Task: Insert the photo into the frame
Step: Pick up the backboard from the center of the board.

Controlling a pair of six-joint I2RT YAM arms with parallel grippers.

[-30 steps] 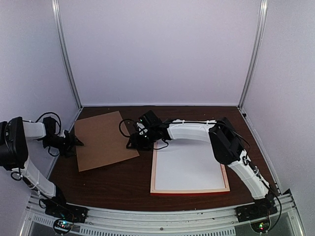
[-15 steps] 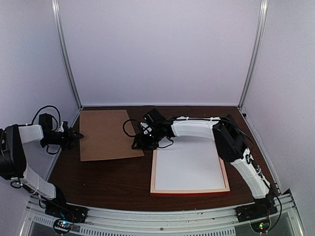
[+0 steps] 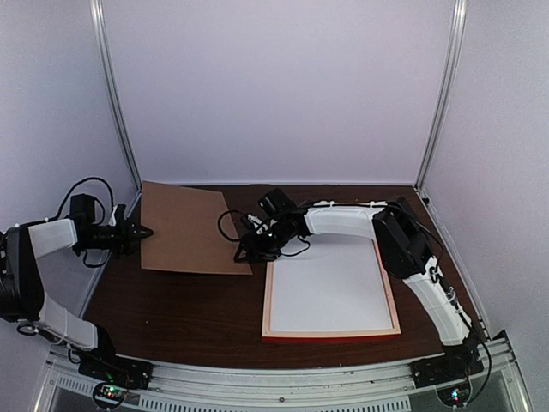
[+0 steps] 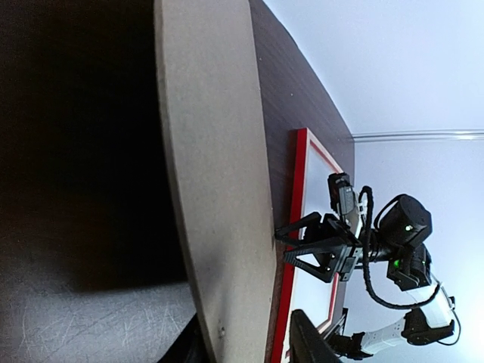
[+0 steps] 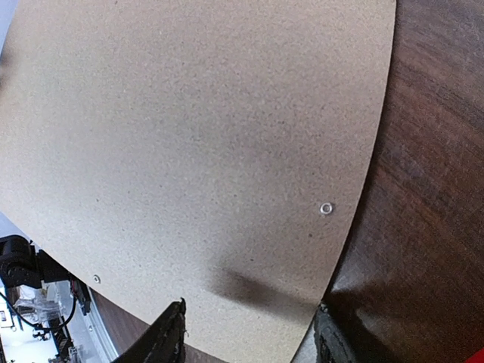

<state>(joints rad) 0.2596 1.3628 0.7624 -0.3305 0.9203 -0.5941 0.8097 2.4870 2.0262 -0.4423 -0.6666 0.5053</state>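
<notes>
Two tools, one brown board (image 3: pixel 189 232): the left tool (image 3: pixel 144 232) has its left edge between the fingers (clamped or not, I cannot tell); the right tool (image 3: pixel 244 255), jaws parted, straddles its near right corner. One red-edged frame (image 3: pixel 330 336) lies rightward on the counter (image 3: pixel 197 309), holding one white sheet (image 3: pixel 330 287).

A brown board (image 5: pixel 189 136) is filling most of the view, with the dark wooden table (image 5: pixel 431 189) showing along the right. A small metal eyelet (image 5: pixel 326 208) is sitting near the board's right edge. The right gripper (image 5: pixel 249 336) is hovering at the board's near edge, its black fingers (image 5: pixel 170 336) standing apart.
</notes>
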